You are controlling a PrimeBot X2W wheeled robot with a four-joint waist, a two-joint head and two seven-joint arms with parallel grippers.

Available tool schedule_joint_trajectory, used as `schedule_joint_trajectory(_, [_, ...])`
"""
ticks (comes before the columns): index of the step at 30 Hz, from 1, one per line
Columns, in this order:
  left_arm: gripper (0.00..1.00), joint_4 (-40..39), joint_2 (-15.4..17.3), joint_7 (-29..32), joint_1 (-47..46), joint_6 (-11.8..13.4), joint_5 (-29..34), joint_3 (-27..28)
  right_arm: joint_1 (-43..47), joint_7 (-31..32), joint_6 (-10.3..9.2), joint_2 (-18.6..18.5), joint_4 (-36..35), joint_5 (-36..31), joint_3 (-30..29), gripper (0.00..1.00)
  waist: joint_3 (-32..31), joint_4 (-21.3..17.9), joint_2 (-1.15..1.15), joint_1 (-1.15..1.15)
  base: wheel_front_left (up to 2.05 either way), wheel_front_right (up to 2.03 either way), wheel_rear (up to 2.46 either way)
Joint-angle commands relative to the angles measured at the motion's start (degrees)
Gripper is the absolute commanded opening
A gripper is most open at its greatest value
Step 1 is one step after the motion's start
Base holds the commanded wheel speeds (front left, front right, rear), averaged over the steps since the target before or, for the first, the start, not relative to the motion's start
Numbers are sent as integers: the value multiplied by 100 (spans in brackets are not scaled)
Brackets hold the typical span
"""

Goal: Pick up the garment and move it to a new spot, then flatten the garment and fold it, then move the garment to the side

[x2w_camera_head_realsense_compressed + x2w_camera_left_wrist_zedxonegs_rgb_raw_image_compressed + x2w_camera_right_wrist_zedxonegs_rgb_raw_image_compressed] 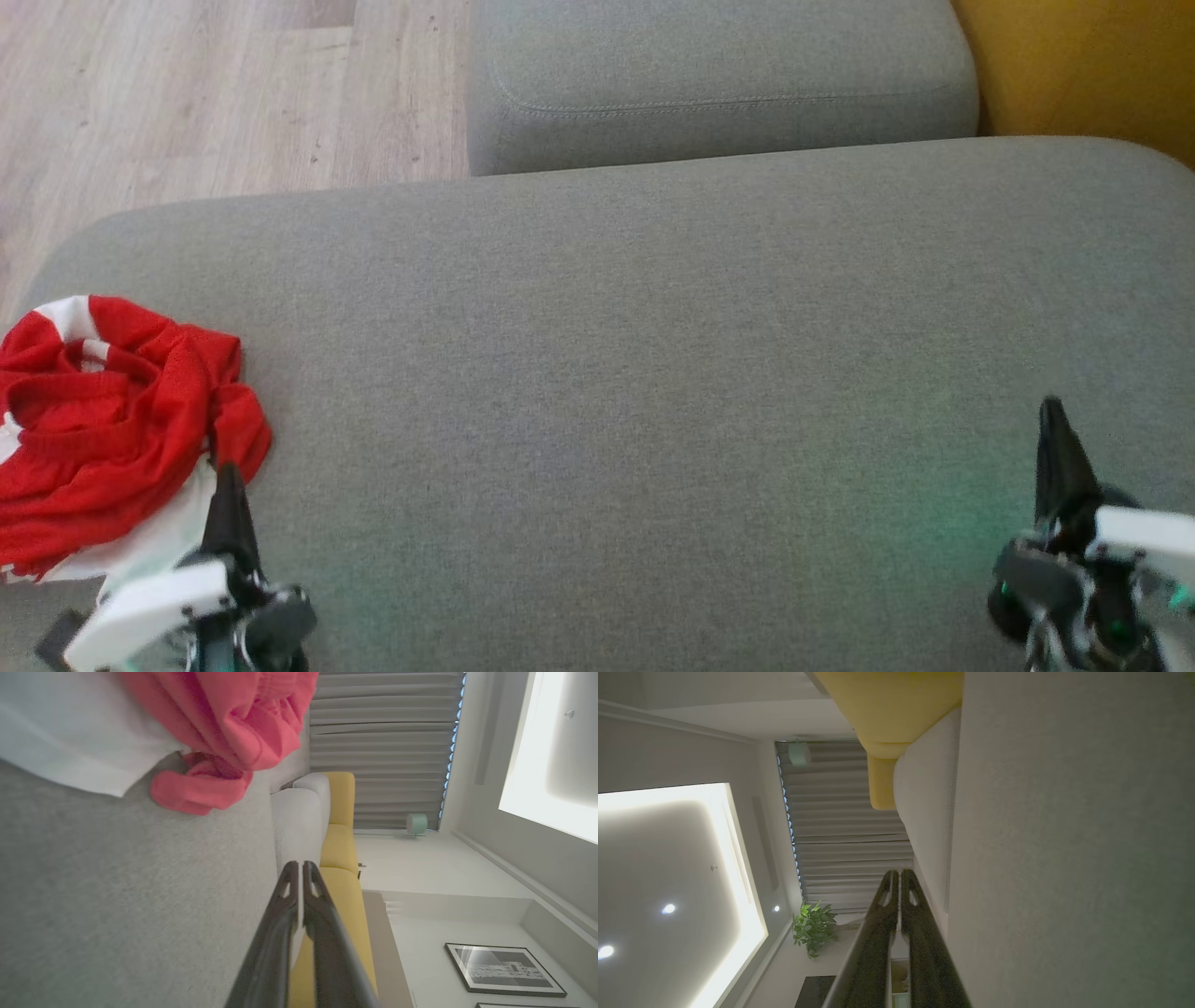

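Note:
A crumpled red and white garment (103, 420) lies bunched at the left end of the grey cushion (635, 373). In the left wrist view the garment (219, 723) hangs across the top, its red folds over a white panel. My left gripper (227, 476) sits at the lower left, shut and empty, its tip right beside the garment's near edge. From the left wrist, the left gripper (300, 865) has its fingers pressed together with nothing between them. My right gripper (1053, 411) rests shut and empty over the cushion at the lower right, far from the garment, and the right gripper (899, 873) shows fingers together.
A second grey cushion (719, 84) adjoins the far side, with a yellow seat (1092, 65) at the upper right. Wooden floor (215, 93) lies beyond the cushion's left and far edges. The cushion's middle and right stretch out as bare grey fabric.

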Motion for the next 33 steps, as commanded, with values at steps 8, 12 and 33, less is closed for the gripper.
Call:
schedule_joint_trajectory(8, [100, 352, -25, -57, 231, -1, 41, -68, 242, -55, -2, 35, 354, -15, 93, 100, -5, -2, 0, 0, 0, 0, 0])
schedule_joint_trajectory(12, [100, 300, -23, -124, 225, -3, 185, -75, 210, -125, -1, 33, 340, -147, 183, 100, -11, -5, 0, 0, 0, 0, 0])
schedule_joint_trajectory(33, [100, -124, -13, -477, 266, 169, 1634, -255, 162, -480, 7, 22, 185, -1803, 489, 100, -90, -4, 0, 0, 0, 0, 0])
